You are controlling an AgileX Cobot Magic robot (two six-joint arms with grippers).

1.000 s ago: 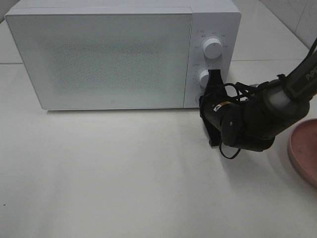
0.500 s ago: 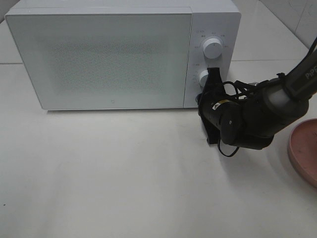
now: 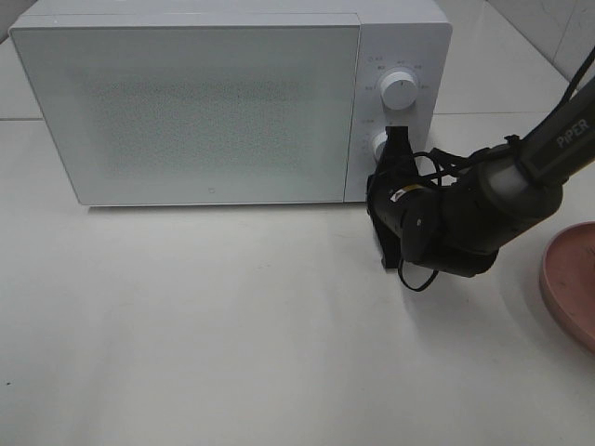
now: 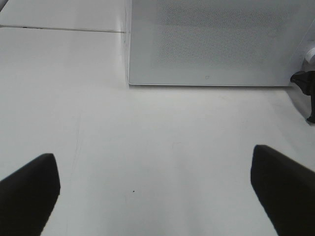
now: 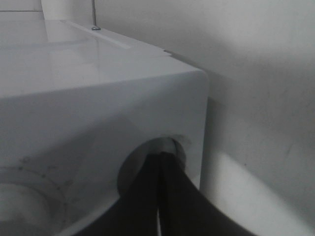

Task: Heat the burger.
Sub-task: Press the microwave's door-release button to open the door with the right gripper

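The burger is out of view. The white microwave stands at the back of the table with its door closed. My right gripper is turned on its side at the bottom of the control panel, just below the lower knob. In the right wrist view the gripper is shut, its fingertips pressed together into a round recess low on the panel. My left gripper is open and empty above the bare table in front of the microwave.
A round pink plate lies at the right edge of the table, with nothing showing on its visible part. The upper knob sits above the lower one. The right arm stretches across the table's right side.
My right gripper has moved a little to the left and closer to the bottom of the microwave's control panel. The microwave door stays closed.
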